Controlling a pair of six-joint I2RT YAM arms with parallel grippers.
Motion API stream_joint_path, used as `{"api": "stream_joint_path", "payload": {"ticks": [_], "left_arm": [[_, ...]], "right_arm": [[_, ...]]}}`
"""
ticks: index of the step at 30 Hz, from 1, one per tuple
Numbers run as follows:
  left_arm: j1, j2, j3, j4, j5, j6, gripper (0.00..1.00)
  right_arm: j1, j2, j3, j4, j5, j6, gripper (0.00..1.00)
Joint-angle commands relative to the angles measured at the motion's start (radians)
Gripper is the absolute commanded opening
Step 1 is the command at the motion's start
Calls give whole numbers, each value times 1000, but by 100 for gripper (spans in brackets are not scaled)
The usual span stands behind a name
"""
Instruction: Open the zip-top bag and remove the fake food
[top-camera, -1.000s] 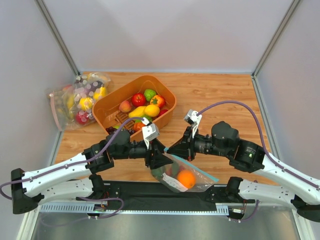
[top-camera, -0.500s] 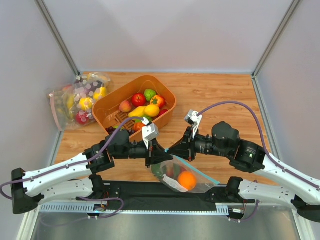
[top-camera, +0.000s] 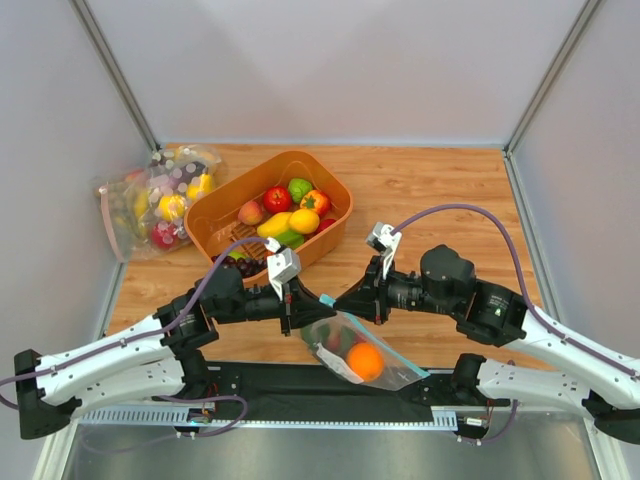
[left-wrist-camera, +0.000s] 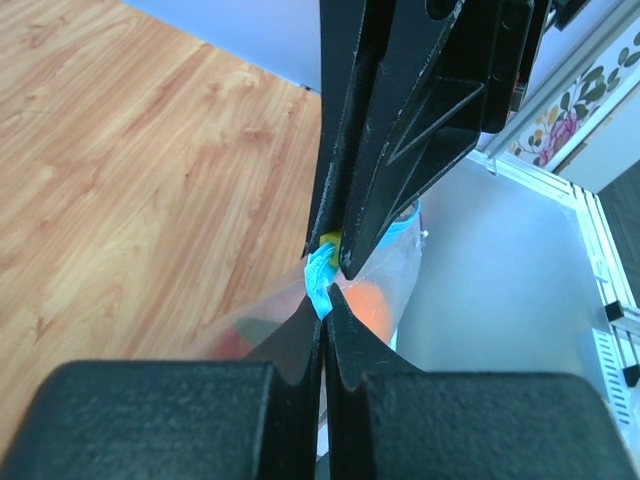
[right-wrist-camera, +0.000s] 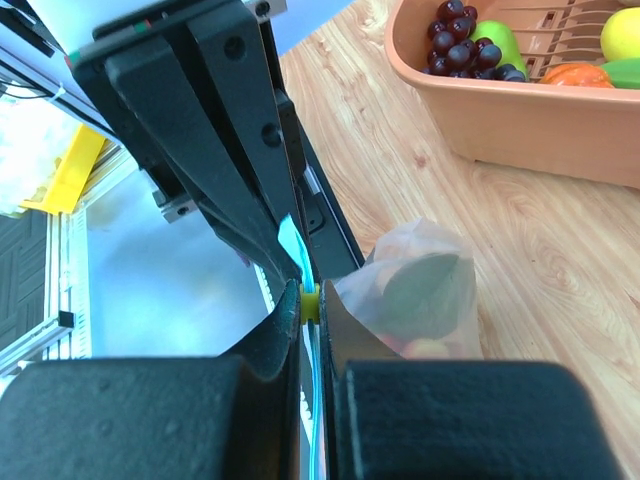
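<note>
L gripper & R gripper meet tip to tip over the near part of the wood table, just in front of the arm bases. Both have their fingers pressed together on the top edge of the zip-top bag.

L wrist view: own 2 fingers are closed flat, pinching the teal zip strip at its end. The R gripper's fingers come down from above and touch the same spot, w/ a bit of yellow at their tips.

R wrist view: own fingers are clamped on that yellow bit and the strip, w/ the L gripper's fingers directly opposite.

The bag body sags from the 2 grips toward the near edge, partly over the black strip btwn the bases. Can't tell if it rests on the surface. Can't tell if the zip is open or sealed.

Fake food is inside the bag: 1 orange low in the bag, a dark green avocado-like fruit against the plastic, and red pieces near the top, blurred.

Behind the L gripper sits an orange basket holding assorted fake produce, incl. purple grapes. Clear bags w/ pink strips lie at the far-left corner, well apart from the grippers.
</note>
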Motion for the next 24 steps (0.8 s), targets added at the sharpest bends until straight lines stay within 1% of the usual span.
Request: {"api": "stream_joint_path", "payload": {"ticks": [1,3,9,10,14,17,18,20,21,24], "left_arm": [[35,-57,-16,17,-40,-1,0],[47,-71,-26,13,-49,-7,0],[63,-103,-47,-15,-152,-16,0],[66,-109,-50,-48,-172,-16,0],[76,-118,-61,-78,-206,-23,0],[83,-120,-63,-104,-253,-33,0],[84,-125,-63,-130,-294,-36,0],[90,-128,-66,-150,-316,-47,0],[90,-134,-69,-165,-352,-49,0],[99,-152,-78,-187,-383,-59,0]], "right_arm": [[1,-34,0,-16,11,0,0],[1,-34,0,-14,12,0,0],[3,-32,-6,-14,11,2,0],[1,-32,-5,-14,9,2,0],[1,-35,-5,-17,12,-1,0],[1,-35,-5,-17,14,2,0],[0,-37,-5,-17,14,2,0],[1,-37,-5,-17,14,2,0],[1,-37,-6,-19,14,2,0],[0,-38,-8,-20,14,0,0]]}}
